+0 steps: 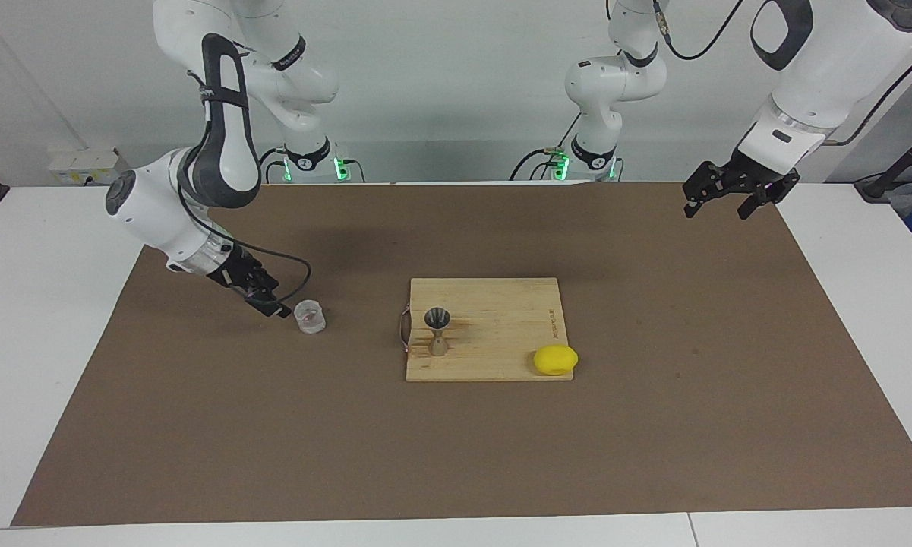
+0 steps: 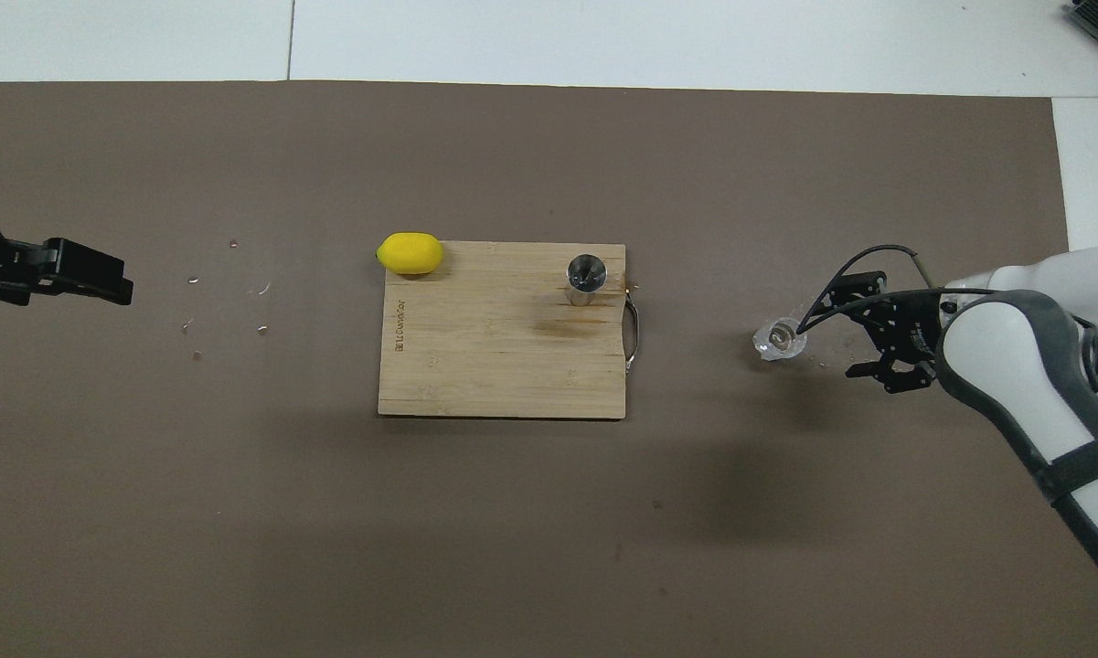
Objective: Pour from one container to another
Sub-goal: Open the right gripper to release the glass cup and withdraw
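The clear squat cup (image 1: 309,317) (image 2: 780,339) stands upright on the brown mat, beside the wooden board (image 1: 501,304) (image 2: 475,366), toward the right arm's end of the table. My right gripper (image 1: 268,301) (image 2: 855,331) is open and empty. It hangs just off the cup on the side away from the board, not touching it. The steel jigger (image 1: 437,330) (image 2: 587,275) stands upright on the board near its handle edge. My left gripper (image 1: 717,199) (image 2: 91,279) waits open and empty over the mat's edge at the left arm's end.
A yellow lemon (image 1: 555,359) (image 2: 409,253) lies at the board's corner farthest from the robots, toward the left arm's end. A metal handle (image 2: 634,334) sticks out of the board toward the cup. Small scraps (image 2: 261,291) dot the mat near the left gripper.
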